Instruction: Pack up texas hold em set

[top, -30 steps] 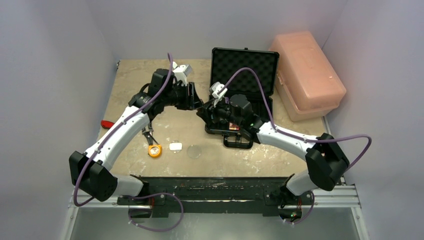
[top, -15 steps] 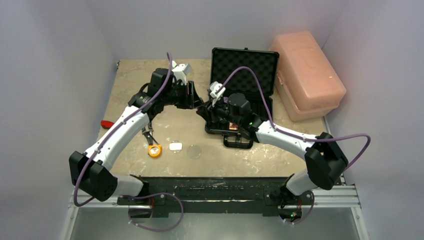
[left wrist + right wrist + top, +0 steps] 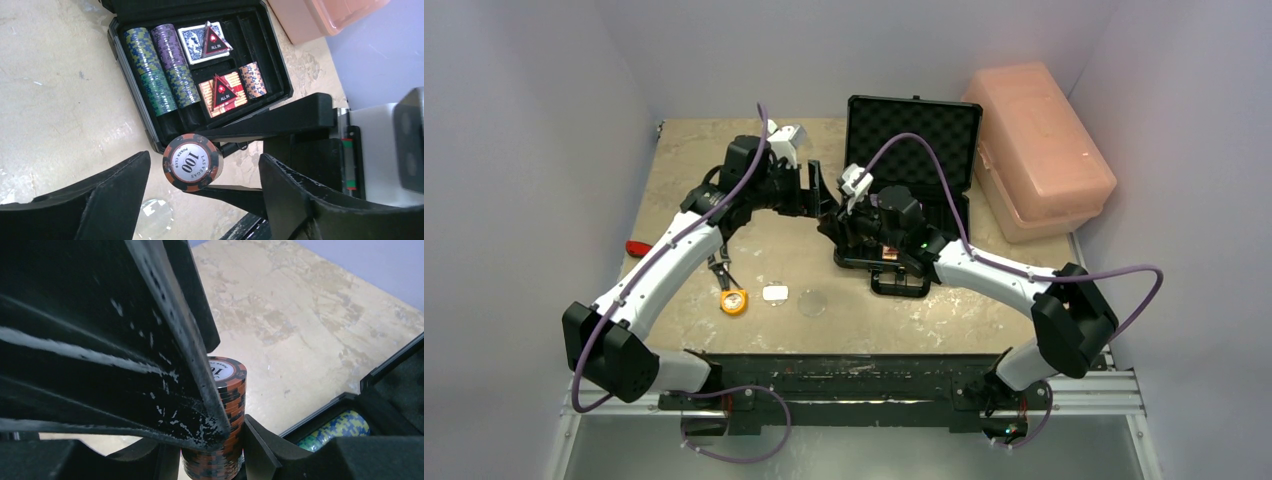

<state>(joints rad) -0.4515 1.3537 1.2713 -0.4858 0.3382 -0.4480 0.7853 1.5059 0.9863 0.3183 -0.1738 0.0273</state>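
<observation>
A stack of brown-and-black poker chips (image 3: 192,162), its top chip marked 100, hangs above the table just left of the open black case (image 3: 278,70). My right gripper (image 3: 220,455) is shut on this stack (image 3: 227,420), one finger on each side. My left gripper (image 3: 202,170) is open around the same stack, with both fingers standing clear of it. In the case lie rows of teal chips (image 3: 150,70) and purple chips (image 3: 172,55), a short brown stack (image 3: 252,80) and two card decks (image 3: 197,42), each with a triangular marker on it. From above, both grippers meet left of the case (image 3: 914,130).
On the table in front of the arms lie an orange tape measure (image 3: 734,301), a small white disc (image 3: 775,293) and a clear disc (image 3: 813,302). A big pink plastic box (image 3: 1039,150) stands right of the case. A red object (image 3: 637,248) lies at the left edge.
My left gripper's jaws have spread apart and let go of the brown chip stack. My right gripper closed on the stack and holds it in the same spot.
</observation>
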